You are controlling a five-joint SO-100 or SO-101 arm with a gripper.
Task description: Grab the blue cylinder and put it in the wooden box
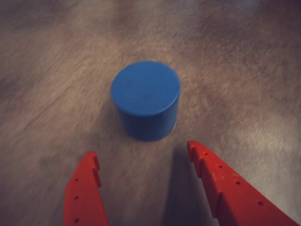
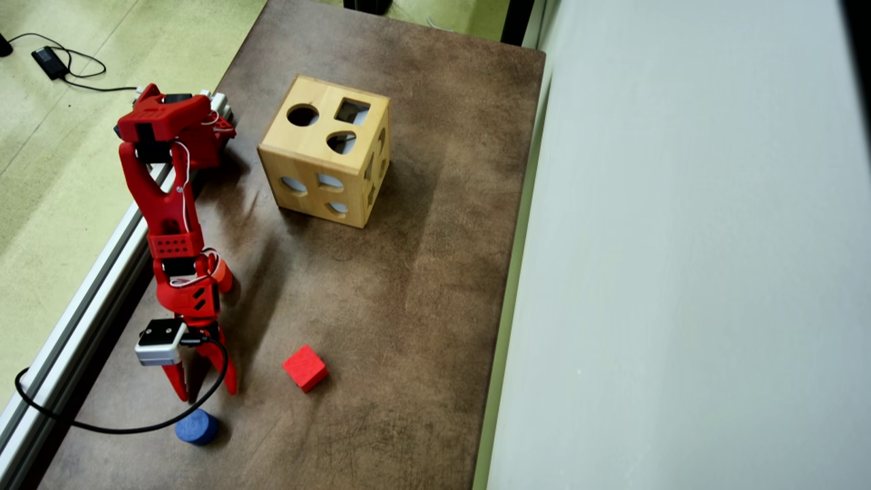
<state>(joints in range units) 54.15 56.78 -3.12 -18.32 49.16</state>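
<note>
The blue cylinder point(image 1: 146, 100) stands upright on the brown table, just beyond my fingertips in the wrist view. It also shows in the overhead view point(image 2: 196, 427) at the lower left of the table. My red gripper point(image 1: 142, 153) is open and empty, with its jaws spread wider than the cylinder, which is not between them. In the overhead view the gripper point(image 2: 207, 393) hangs just above the cylinder in the picture. The wooden box point(image 2: 325, 150), a light-wood cube with shaped holes, stands far off at the top of the table.
A red cube point(image 2: 305, 368) lies to the right of the gripper in the overhead view. An orange-red block point(image 2: 222, 275) shows beside the arm's forearm. A black cable point(image 2: 102, 429) loops near the cylinder. The table's left edge point(image 2: 81, 306) runs close by the arm.
</note>
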